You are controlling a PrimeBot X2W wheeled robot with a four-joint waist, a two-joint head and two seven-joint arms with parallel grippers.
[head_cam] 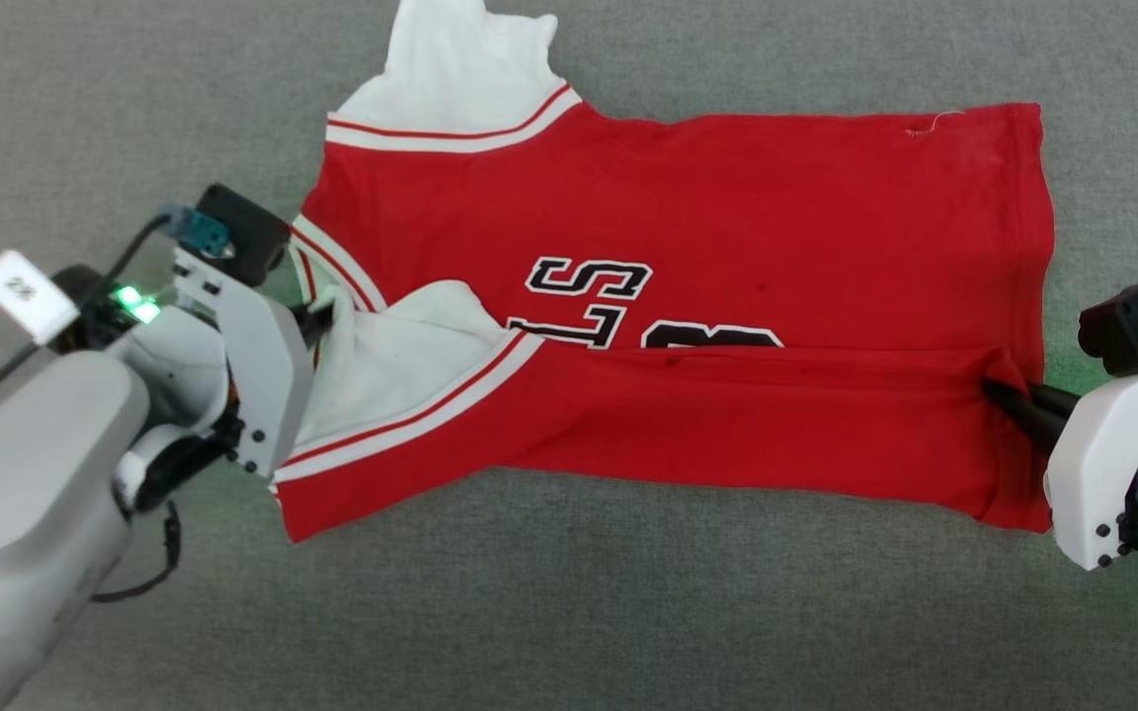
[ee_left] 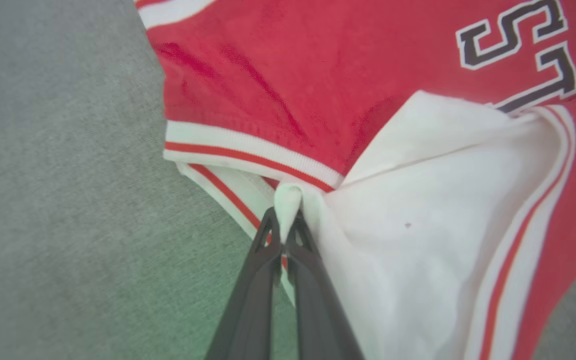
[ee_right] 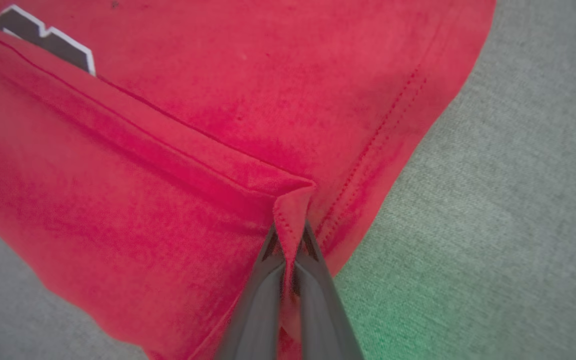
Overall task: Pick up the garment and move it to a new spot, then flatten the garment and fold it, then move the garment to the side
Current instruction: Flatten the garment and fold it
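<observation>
One red jersey T-shirt (head_cam: 727,197) lies spread on the grey surface (head_cam: 569,612) in the middle of the scene. Its neck end is to the left and its hem (head_cam: 1038,227) to the right. The near long side is turned up and over toward the far side as one flap (head_cam: 727,425), covering the lower part of the black-and-white lettering (head_cam: 589,281).

Two white sleeves show. The far sleeve (head_cam: 465,69) sticks out flat beyond the far edge, and the near sleeve (head_cam: 401,365) is folded in on top of the red body.

Two pincers are at the shirt, one at each end. The left pincer (ee_left: 284,225) is clenched on a bunched tip of the near sleeve, just beside the striped trim (ee_left: 248,155). The right pincer (ee_right: 290,240) is clenched on the hem corner of the flap.
</observation>
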